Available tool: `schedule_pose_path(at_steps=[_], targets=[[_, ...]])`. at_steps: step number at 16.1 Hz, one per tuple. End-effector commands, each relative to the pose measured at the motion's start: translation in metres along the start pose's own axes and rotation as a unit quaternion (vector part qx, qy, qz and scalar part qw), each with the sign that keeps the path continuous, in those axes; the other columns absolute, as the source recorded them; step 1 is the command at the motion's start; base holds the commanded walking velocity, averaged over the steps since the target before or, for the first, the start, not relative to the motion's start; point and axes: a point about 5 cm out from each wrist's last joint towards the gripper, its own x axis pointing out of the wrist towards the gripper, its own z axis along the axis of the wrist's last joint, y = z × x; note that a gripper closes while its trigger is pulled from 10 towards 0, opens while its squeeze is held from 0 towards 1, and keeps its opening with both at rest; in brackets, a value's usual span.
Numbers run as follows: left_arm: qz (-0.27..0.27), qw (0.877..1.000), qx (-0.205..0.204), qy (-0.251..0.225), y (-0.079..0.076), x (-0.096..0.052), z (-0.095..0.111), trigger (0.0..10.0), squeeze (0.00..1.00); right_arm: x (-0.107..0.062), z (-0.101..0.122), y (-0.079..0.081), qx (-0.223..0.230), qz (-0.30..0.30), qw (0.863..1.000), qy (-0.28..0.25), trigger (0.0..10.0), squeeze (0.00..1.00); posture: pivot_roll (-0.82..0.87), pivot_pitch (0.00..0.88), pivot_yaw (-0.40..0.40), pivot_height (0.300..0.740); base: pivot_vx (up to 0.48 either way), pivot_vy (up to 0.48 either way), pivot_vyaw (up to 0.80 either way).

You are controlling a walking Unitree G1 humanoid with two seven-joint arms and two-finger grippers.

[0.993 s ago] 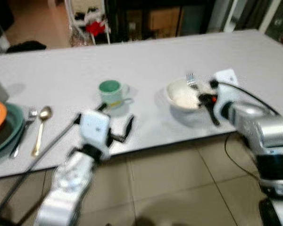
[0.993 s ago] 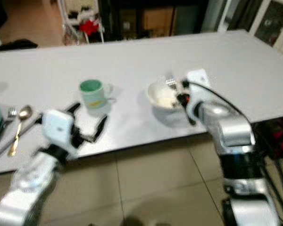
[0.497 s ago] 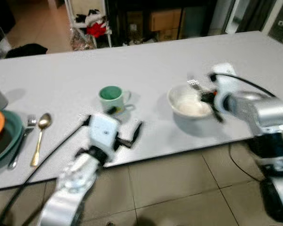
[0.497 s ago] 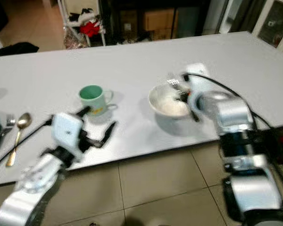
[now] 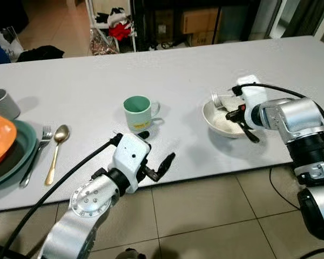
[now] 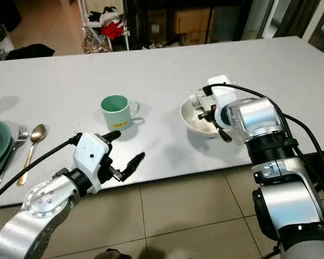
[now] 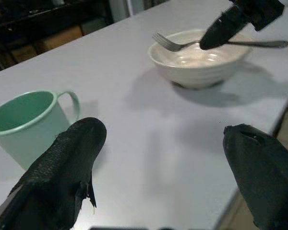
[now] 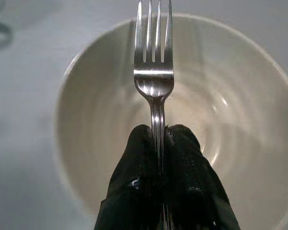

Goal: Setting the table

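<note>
The right gripper [image 8: 159,143] pinches a fork [image 8: 154,72] over the bowl [image 8: 86,96], plain at the wrist; the left gripper [image 7: 158,177] gapes near the mug [image 7: 24,124].

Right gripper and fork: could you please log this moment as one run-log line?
right gripper: shut on fork, over white bowl | left gripper: open, near green mug | table

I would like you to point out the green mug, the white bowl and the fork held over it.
green mug [image 5: 137,112], left eye view, on its outer wall.
white bowl [image 7: 197,72], left wrist view, on its outer side.
fork [image 8: 153,79], right wrist view, on the neck just below the tines.
</note>
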Motion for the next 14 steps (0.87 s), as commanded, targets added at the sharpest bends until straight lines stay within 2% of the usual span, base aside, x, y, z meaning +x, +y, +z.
schedule_pose_path(at_steps=[1,6,11,12,13,14], targets=[[-0.013,1.000,0.006,0.000,-0.002,-0.001,0.004,10.0,0.00,-0.006,0.013,0.000,-0.009,-0.003,1.000,-0.010,10.0,0.00,-0.11,0.000,0.028,0.740,0.000,0.000,0.00],[-0.039,0.999,0.014,0.019,-0.005,0.001,0.006,10.0,0.00,-0.007,0.008,-0.006,-0.029,-0.006,0.999,0.034,10.0,0.00,-0.12,0.000,0.019,0.740,0.000,0.000,0.00],[-0.054,0.998,0.017,0.023,-0.007,0.003,0.008,10.0,0.00,0.002,0.006,-0.008,-0.013,-0.009,0.999,0.048,10.0,0.00,-0.12,0.000,0.020,0.740,0.000,0.000,0.00],[-0.054,0.998,0.016,0.023,-0.007,0.004,0.008,10.0,0.00,0.003,0.006,-0.008,-0.012,-0.008,0.999,0.049,10.0,0.06,-0.12,0.001,0.019,0.740,0.000,0.000,0.00],[-0.054,0.998,0.016,0.022,-0.007,0.004,0.009,10.0,0.00,0.004,0.007,-0.007,-0.012,-0.007,0.999,0.049,10.0,0.24,-0.12,0.000,0.017,0.740,0.000,0.000,0.00],[-0.054,0.998,0.015,0.022,-0.007,0.004,0.010,10.0,0.00,0.005,0.008,-0.007,-0.011,-0.005,0.999,0.048,10.0,0.28,-0.12,0.000,0.017,0.740,0.000,0.000,0.00]])
